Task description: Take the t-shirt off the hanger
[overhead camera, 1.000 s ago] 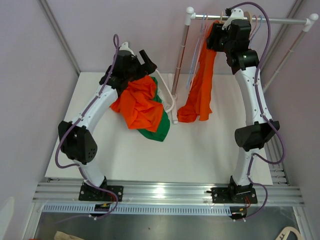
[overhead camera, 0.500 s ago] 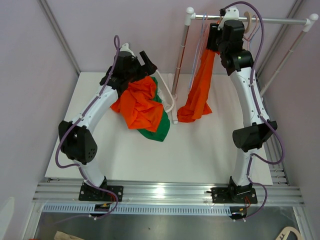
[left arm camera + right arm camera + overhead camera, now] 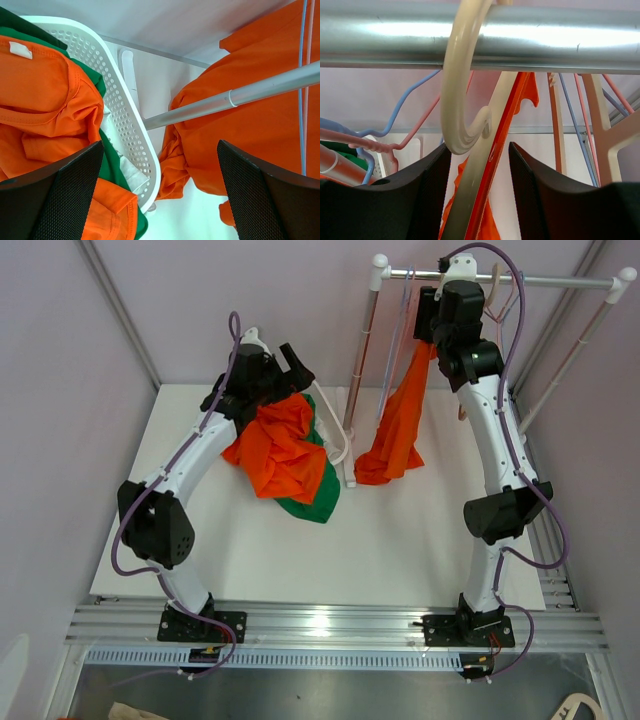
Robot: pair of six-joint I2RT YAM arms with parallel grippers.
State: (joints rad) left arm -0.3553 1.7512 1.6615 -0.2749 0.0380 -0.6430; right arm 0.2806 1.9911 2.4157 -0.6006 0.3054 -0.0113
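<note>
Surface: white table, rail over far edge.
Garment: orange t-shirt drooping creased from cream hanger.
Hands: right gripper straddles hanger, grip unclear; left gripper spread wide.

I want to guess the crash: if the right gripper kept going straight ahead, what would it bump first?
Probably the cream hanger: its neck runs between the right gripper's open jaws, with the orange t-shirt beside it. The metal rail sits beyond, though depth is unclear.
</note>
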